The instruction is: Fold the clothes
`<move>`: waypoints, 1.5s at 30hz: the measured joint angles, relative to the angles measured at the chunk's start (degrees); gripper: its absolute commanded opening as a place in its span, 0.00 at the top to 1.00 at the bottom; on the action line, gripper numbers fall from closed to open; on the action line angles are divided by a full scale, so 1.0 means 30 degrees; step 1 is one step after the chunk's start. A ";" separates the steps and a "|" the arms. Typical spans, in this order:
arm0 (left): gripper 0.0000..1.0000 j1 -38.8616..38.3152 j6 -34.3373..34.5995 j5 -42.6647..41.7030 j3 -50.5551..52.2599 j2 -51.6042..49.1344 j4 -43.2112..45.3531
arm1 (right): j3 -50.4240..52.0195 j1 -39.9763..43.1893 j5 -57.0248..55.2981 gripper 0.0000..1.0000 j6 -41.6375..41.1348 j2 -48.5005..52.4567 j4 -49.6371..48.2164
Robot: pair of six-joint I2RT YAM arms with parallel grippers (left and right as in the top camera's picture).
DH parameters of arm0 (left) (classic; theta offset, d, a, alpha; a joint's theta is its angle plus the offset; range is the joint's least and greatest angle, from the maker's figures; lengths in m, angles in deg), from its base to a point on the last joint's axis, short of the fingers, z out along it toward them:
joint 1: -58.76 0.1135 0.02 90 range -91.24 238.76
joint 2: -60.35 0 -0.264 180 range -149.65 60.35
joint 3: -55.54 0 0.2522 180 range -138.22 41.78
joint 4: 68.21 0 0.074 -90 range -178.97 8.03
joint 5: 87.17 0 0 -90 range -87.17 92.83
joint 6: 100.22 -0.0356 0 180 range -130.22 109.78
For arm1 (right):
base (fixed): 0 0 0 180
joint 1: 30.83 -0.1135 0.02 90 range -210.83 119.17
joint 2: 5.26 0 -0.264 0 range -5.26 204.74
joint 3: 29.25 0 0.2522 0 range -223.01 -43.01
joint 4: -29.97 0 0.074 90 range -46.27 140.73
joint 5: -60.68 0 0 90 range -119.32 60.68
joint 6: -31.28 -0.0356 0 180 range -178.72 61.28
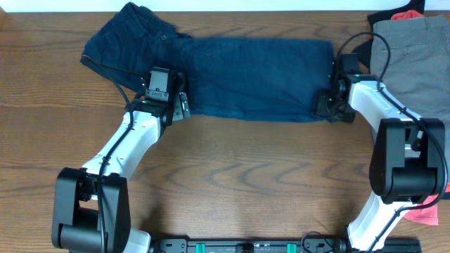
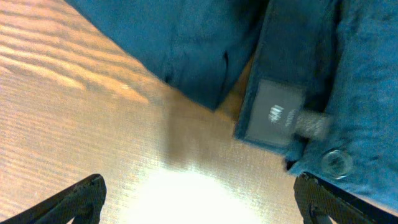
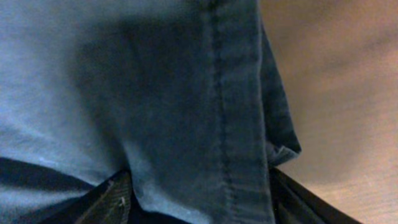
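Observation:
Dark navy shorts [image 1: 253, 74] lie spread across the far middle of the table, with the bunched waistband end at the left. My left gripper [image 1: 179, 105] is open at their front left edge. In the left wrist view its fingers [image 2: 199, 208] hover over bare wood, just short of the waistband's grey label [image 2: 272, 112] and button [image 2: 336, 162]. My right gripper [image 1: 329, 105] is at the shorts' front right corner. In the right wrist view its fingers [image 3: 196, 199] are spread wide with the navy hem [image 3: 155, 93] lying between them.
Grey shorts [image 1: 418, 63] lie at the far right, with coral-red [image 1: 408, 14] and black fabric [image 1: 387, 17] behind them. More red fabric [image 1: 429, 211] shows at the right edge by the right arm's base. The wooden table [image 1: 246, 183] is bare in front.

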 measured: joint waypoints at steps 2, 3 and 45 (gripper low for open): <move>0.02 0.0000 -0.0226 -0.0255 -0.0073 0.0000 -0.0874 | -0.0087 0.0554 0.0197 0.35 -0.0168 -0.0022 0.1377; 0.02 0.0000 -0.0379 -0.0372 -0.0226 0.0000 -0.1494 | -0.0102 0.0845 0.0248 0.35 -0.0182 -0.0036 0.1872; 0.02 0.0000 -0.7766 -1.0746 -0.7694 -0.8444 -0.0889 | -0.1603 0.4291 0.5005 0.13 0.4758 -0.8488 0.6346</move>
